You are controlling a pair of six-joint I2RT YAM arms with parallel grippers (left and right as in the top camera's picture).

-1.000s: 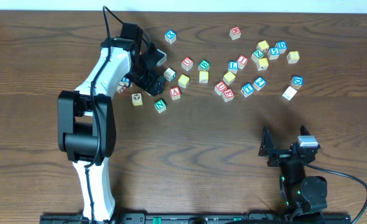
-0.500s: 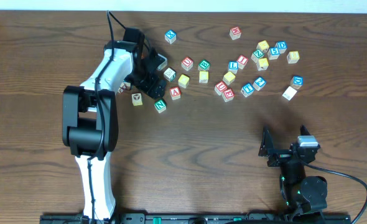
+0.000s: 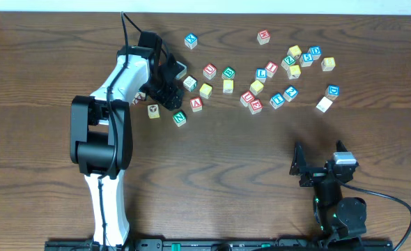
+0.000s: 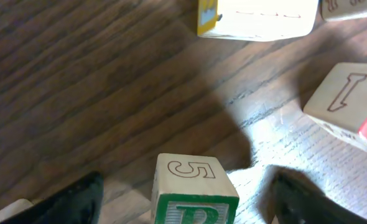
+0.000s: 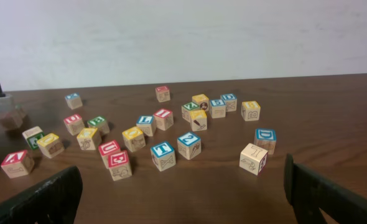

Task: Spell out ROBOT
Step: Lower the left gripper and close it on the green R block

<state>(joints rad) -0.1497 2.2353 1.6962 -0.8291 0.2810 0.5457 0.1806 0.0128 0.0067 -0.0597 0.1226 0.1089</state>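
Fingers (image 4: 78, 199) of the left gripper (image 4: 188, 186) stood on either side of a green-lettered cube (image 4: 193, 171), jaws released and showing a gap on each flank, so nothing was grasped yet. The cube sat squarely between them with an outlined 5 on top. Its green letter faced the wrist and was cut off at the frame edge, so R or B could not be told apart. The straddle looked deliberate: centred like that, the jaws could close on two flat wooden sides without tipping the cube. Room was tighter than it first seemed. Ahead and to the right of the gripper lay a cube with an outlined I (image 4: 345, 99), near the right finger's path. Straight ahead sat a pale cube with a yellow side (image 4: 258, 15), well apart. Ahead and to the left, the bench (image 4: 78, 93) was bare wood, probably the safer way to draw the cube out. The right gripper (image 5: 183, 183) hung parked with its jaws spread wide and nothing between them. The blue T cube (image 5: 163, 155) stood ahead of it among the scatter, and bare bench ran between its fingers and the nearest cubes, likely space enough for a row of letters.
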